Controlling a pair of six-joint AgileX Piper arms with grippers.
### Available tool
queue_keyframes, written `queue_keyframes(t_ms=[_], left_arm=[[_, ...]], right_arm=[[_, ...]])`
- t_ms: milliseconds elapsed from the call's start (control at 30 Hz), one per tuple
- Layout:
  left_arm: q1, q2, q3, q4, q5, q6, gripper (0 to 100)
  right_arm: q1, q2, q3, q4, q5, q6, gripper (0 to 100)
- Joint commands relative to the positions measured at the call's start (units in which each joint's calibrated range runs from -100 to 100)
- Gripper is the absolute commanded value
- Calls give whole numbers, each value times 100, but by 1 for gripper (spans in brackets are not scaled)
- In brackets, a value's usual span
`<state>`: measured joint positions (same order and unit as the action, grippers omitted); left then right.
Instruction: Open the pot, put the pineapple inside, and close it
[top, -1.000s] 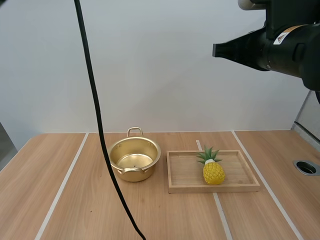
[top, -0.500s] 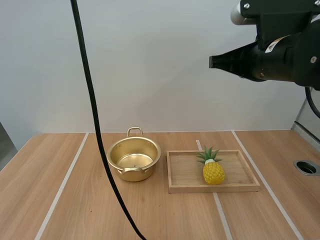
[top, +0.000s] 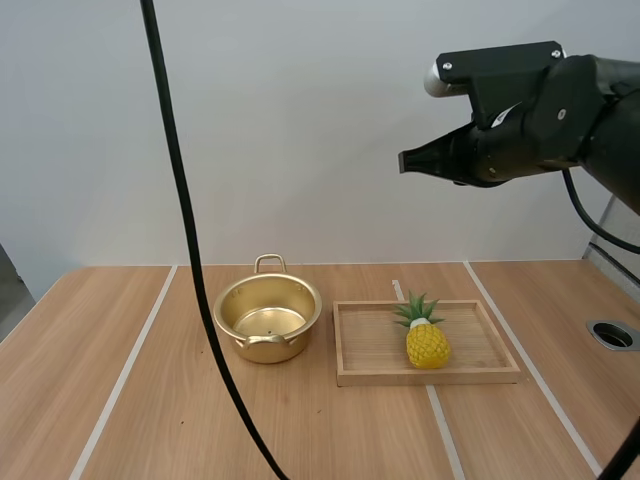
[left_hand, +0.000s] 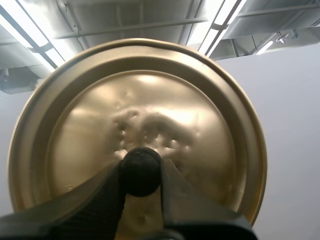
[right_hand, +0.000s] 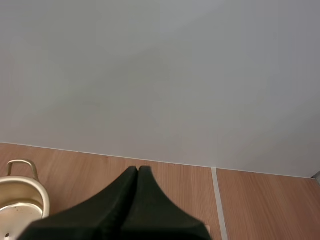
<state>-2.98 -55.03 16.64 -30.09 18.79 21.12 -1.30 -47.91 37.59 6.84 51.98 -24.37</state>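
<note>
- Pineapple (top: 426, 340) lies on its side in tray (top: 430, 377), leaves toward the back, nothing touching it.
- Tray sits flat on table (top: 150, 420), just right of pot (top: 268, 322) with a narrow gap between them.
- Pot is open and gold, with the bare bottom visible inside. One handle is on the far side, one on the near side.
- Lid (left_hand: 165, 125) is off the pot, its gold domed top facing the left wrist camera.
- Left gripper (left_hand: 141, 175) pinches the lid's black knob (left_hand: 141, 165), one finger on each side.
- Right gripper (top: 408, 162) hangs high above the table, roughly over the tray in the high view, tip pointing left.
- Right gripper's jaws are pressed together into one dark wedge, gripping nothing.
- In the right wrist view the fingers (right_hand: 127, 192) lie together, with the pot's rim and far handle beside them, well below on the table.
</note>
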Motion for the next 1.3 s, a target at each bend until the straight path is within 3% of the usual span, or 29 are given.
queue_keyframes(t_ms=[0, 100, 133, 167, 267, 300, 500, 933, 1267], left_arm=[[-1, -27, -35, -99, -49, -51, 0], [-1, -27, -35, -99, 154, -51, 0], [-1, -27, -35, -99, 242, -51, 0], [-1, -27, -35, -99, 319, -51, 0], [-1, -27, -35, -99, 348, -193, 0], [-1, -38, -35, -99, 348, -232, 0], [-1, -37, -35, -99, 348, -266, 0], [-1, -52, -35, -99, 537, -267, 0], [-1, -52, -35, -99, 657, -376, 0]], right_arm=[[-23, 95, -19, 53, -42, -84, 0], [-23, 157, -19, 53, 21, -84, 0], [-23, 169, -19, 53, 21, -84, 4], [-23, 169, -19, 53, 21, -92, 21], [-23, 169, -19, 53, 21, -92, 95], [-23, 169, -19, -7, 77, -92, 100], [-23, 169, -19, -305, 646, -92, 100], [-23, 713, -19, 151, 1912, -186, 100], [-23, 1336, 112, 142, 2502, -355, 100]])
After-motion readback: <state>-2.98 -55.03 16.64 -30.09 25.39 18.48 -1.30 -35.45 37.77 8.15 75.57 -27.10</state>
